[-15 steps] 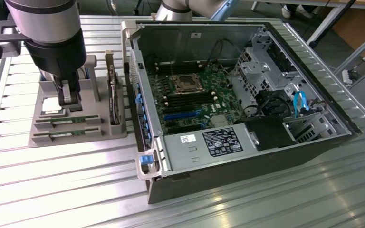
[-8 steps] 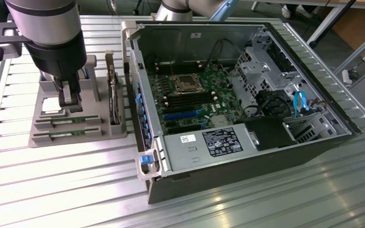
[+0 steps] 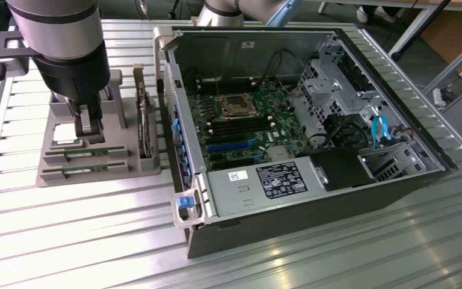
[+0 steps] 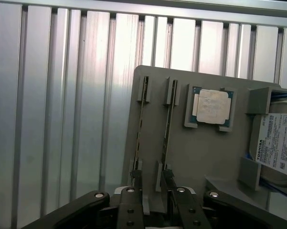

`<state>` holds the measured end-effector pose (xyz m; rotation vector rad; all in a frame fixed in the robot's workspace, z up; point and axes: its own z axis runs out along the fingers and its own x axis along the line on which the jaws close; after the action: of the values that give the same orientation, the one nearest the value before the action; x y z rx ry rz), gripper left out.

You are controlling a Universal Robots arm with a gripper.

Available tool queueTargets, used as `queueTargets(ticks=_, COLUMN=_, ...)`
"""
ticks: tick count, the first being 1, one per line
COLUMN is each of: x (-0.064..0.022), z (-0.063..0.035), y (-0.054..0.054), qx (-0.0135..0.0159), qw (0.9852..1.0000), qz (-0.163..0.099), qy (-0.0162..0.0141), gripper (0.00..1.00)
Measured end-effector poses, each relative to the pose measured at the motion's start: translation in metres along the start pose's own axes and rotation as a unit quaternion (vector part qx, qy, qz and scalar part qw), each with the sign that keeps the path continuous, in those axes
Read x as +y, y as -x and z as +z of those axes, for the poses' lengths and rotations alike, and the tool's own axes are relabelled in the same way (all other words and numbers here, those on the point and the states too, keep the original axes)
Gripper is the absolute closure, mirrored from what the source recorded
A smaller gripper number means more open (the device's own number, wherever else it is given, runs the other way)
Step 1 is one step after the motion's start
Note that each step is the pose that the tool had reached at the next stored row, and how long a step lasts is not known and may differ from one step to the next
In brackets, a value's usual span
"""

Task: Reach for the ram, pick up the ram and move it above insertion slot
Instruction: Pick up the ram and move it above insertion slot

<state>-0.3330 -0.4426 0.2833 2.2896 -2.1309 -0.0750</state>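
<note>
Two ram sticks stand on edge in a grey holder [image 4: 200, 157], one ram [image 4: 168, 124] beside the other [image 4: 140, 124]. My gripper [image 4: 154, 191] hangs low over their near ends. It is open, with one finger [image 4: 135, 188] by the outer stick and the other finger [image 4: 175, 191] just past the inner one, and it holds nothing. In the exterior view the gripper [image 3: 91, 131] hovers over the holder [image 3: 147, 165], just behind the ram [image 3: 80, 155]. The black insertion slots [image 3: 235, 128] lie on the motherboard inside the open computer case.
A square silver processor chip [image 4: 212, 107] and a labelled hard drive [image 4: 279, 143] share the holder. The open case [image 3: 423, 180] stands to the exterior view's right, with a power supply [image 3: 279, 180] at its front. Everything rests on a ribbed aluminium table [image 3: 79, 235].
</note>
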Motion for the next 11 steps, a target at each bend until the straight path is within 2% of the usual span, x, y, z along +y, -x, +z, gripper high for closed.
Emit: queueTargets(ticks=11, x=-0.0002, z=0.004, y=-0.0004, qx=0.0, qw=1.0, qz=0.0, qy=0.0, gripper=0.7)
